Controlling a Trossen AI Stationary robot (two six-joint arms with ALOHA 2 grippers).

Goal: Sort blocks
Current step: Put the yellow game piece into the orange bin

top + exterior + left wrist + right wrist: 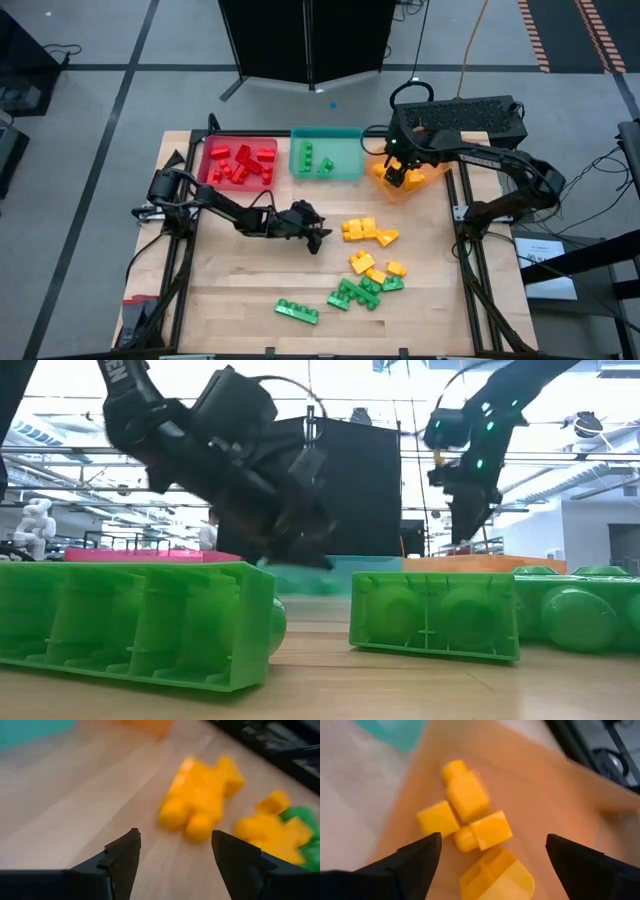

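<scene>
High and right wrist views reveal yellow blocks [465,815] inside orange tray [560,795].

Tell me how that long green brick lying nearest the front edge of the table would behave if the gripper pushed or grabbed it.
The long green brick looks like rigid, hollow plastic, so it is probably stiff and light. Lying flat on the smooth wooden table, it would likely slide rather than roll or tip. Its glossy sides may be a little slippery in a grip.

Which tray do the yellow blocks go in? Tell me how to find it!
Look at the far edge of the table, where three trays sit in a row. The orange tray is at the right end, under the right gripper, and it alone holds yellow blocks.
</scene>
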